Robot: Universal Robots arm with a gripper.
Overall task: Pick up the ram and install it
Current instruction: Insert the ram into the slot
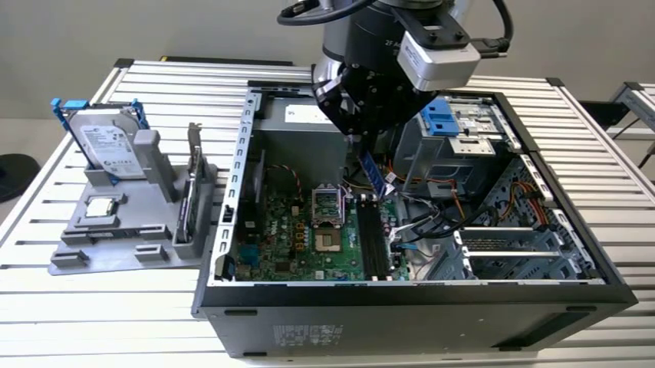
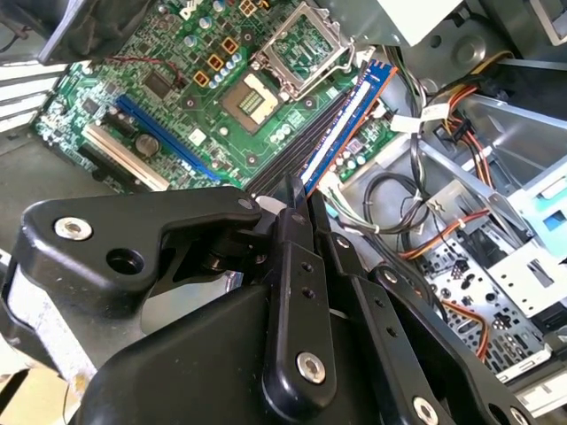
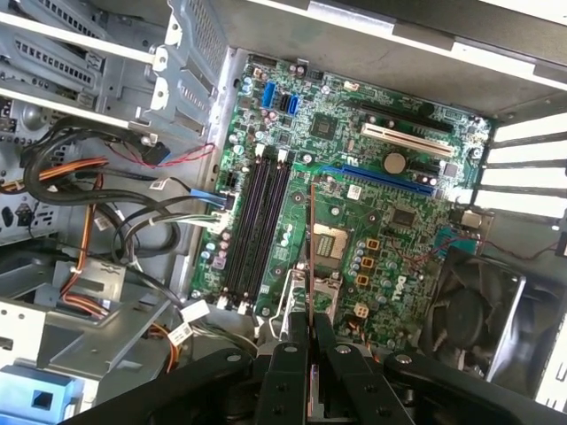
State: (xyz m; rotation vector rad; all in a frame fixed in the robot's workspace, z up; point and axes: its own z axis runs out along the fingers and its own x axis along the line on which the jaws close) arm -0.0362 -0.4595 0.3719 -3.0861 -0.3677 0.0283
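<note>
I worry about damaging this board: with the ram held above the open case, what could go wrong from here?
1. The ram, clamped in the gripper, looks roughly over the memory slots; lowering it misaligned could damage the slots.
2. Loose cables lie beside the slots and might snag.

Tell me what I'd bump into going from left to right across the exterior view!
Silver hard drive → processor socket → ram hanging from the claw → blue drive tray.
</note>
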